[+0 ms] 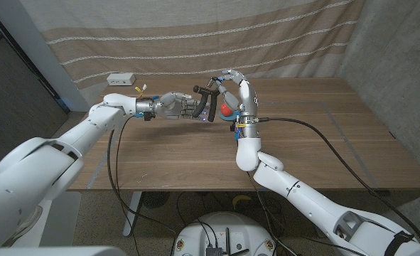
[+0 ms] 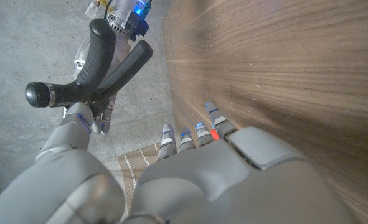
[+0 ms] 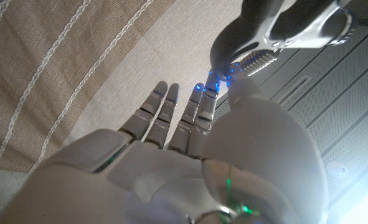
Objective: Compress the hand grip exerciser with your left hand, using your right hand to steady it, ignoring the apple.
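Note:
The black hand grip exerciser [image 1: 209,102] stands upright above the middle of the table, near the far side. My right hand [image 1: 234,87] arches over it from the right and holds its upper part with its fingertips. My left hand [image 1: 184,107] reaches in from the left, its fingers alongside the handles. In the left wrist view the two handles [image 2: 106,57] and the round end knob [image 2: 38,94] are beside my thumb [image 2: 78,121], while my other fingers [image 2: 190,135] stretch out with nothing in them. The red apple [image 1: 226,109] lies just behind the exerciser, under my right hand.
A white box [image 1: 121,79] lies at the table's far left, close to the striped curtain [image 1: 195,35]. A black cable [image 1: 323,139] runs from my right wrist across the right side of the wooden table [image 1: 167,156].

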`<act>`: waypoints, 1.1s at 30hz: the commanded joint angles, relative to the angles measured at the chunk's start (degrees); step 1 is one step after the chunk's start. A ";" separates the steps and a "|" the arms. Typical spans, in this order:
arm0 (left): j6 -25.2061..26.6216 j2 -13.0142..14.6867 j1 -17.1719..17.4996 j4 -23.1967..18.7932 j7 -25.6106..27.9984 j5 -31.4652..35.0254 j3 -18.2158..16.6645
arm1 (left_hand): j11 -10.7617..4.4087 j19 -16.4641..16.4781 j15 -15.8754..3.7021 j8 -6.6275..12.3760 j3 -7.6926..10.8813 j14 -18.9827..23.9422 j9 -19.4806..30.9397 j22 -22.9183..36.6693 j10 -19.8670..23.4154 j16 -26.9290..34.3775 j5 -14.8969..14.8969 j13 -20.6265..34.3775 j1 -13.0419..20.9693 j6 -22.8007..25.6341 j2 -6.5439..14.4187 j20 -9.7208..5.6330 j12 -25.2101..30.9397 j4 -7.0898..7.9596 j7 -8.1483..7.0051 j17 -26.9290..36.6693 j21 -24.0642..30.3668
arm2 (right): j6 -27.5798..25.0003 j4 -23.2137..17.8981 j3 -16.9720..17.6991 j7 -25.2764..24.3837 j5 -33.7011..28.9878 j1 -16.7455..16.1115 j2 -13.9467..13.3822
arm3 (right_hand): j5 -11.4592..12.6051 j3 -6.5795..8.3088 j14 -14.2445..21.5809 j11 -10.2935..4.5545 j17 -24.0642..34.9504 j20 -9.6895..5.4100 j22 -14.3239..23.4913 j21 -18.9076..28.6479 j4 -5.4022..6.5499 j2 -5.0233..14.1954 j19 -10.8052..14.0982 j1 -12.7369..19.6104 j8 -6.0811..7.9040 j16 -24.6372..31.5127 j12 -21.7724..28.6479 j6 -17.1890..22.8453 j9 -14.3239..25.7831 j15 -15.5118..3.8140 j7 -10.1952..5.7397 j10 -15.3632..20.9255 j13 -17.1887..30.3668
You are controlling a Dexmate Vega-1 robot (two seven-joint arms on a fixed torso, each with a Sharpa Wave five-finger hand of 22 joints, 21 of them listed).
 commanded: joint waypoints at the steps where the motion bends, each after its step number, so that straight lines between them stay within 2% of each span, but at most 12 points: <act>1: -2.40 -1.74 -2.92 3.87 -4.73 -0.53 3.01 | 0.09 -0.25 0.47 -0.20 -0.67 -0.64 0.23 0.27 -0.56 -0.14 0.59 0.15 1.08 -0.91 -0.03 0.35 0.04 0.05 -0.16 0.32 -0.30 | 0.97 0.03 0.36 1.41 0.34 -0.26 0.70 | 0.21 -0.02 0.57 -1.96 0.22 0.01 0.26 -0.04 -0.04 3.44 0.15 3.28 0.18 -0.39 -0.08 0.09 4.83 -10.41 -0.22 2.44 0.34; 4: -3.73 -1.26 -4.20 4.91 -4.73 -3.61 6.61 | 0.14 -0.22 0.65 -0.18 -0.88 -0.79 0.24 0.27 -0.83 -0.13 0.78 0.15 1.40 -1.13 -0.09 0.40 0.03 0.05 -0.25 0.32 -0.40 | 1.08 0.05 0.48 1.85 0.72 -0.32 0.86 | 0.19 -0.06 0.61 -1.97 0.28 0.01 0.26 -0.05 -0.04 3.42 0.15 3.26 0.21 -0.38 -0.07 0.07 4.83 -10.43 -0.24 2.53 0.38; 12: -8.04 0.21 -9.09 7.61 -4.73 -12.98 19.41 | 0.57 -0.16 1.68 0.00 -1.50 -1.31 0.27 0.26 -1.53 -0.12 1.52 0.16 2.68 -1.46 -0.11 0.99 0.06 0.01 -0.39 0.33 -0.79 | 1.63 0.10 0.46 2.28 0.71 -0.35 1.07 | 0.17 -0.08 0.70 -1.97 0.31 0.02 0.26 -0.06 -0.02 3.40 0.15 3.19 0.26 -0.48 -0.10 0.11 4.82 -10.39 -0.15 2.60 0.47; 22: -10.79 0.30 -12.54 9.20 -4.73 -17.01 27.30 | 1.47 -0.63 2.54 -0.32 -2.75 -2.60 0.34 0.27 -3.69 -0.10 3.04 0.18 5.86 -4.14 0.05 1.50 -0.02 0.03 -1.19 0.34 -1.90 | 2.40 0.39 0.46 2.90 0.92 -0.12 1.46 | 0.16 -0.10 0.81 -1.97 0.39 0.02 0.25 -0.06 -0.05 3.38 0.17 3.20 0.30 -0.57 -0.15 0.07 4.80 -10.46 -0.22 2.64 0.57; 28: -12.57 -0.02 -15.20 11.29 -4.73 -23.05 34.42 | 1.92 -1.06 3.36 -0.48 -3.59 -3.47 0.37 0.29 -5.21 -0.12 3.80 0.19 7.68 -6.05 0.04 1.88 -0.07 0.08 -1.16 0.35 -2.61 | 2.68 1.05 0.40 3.28 1.01 0.33 1.74 | 0.16 -0.09 0.87 -1.96 0.42 0.03 0.25 -0.05 -0.05 3.40 0.20 3.19 0.31 -0.64 -0.19 0.06 4.75 -10.43 -0.14 2.65 0.63; 33: -13.19 -0.49 -16.58 13.43 -4.73 -28.12 38.89 | 1.84 -1.04 3.27 -0.39 -3.87 -3.61 0.37 0.30 -5.45 -0.09 3.96 0.19 8.10 -6.29 0.01 1.75 -0.01 0.12 -1.29 0.35 -2.74 | 3.19 1.35 0.52 3.38 1.33 0.46 1.84 | 0.16 -0.08 0.92 -1.97 0.45 0.01 0.25 -0.07 -0.06 3.40 0.18 3.20 0.36 -0.68 -0.22 0.10 4.77 -10.45 -0.17 2.67 0.67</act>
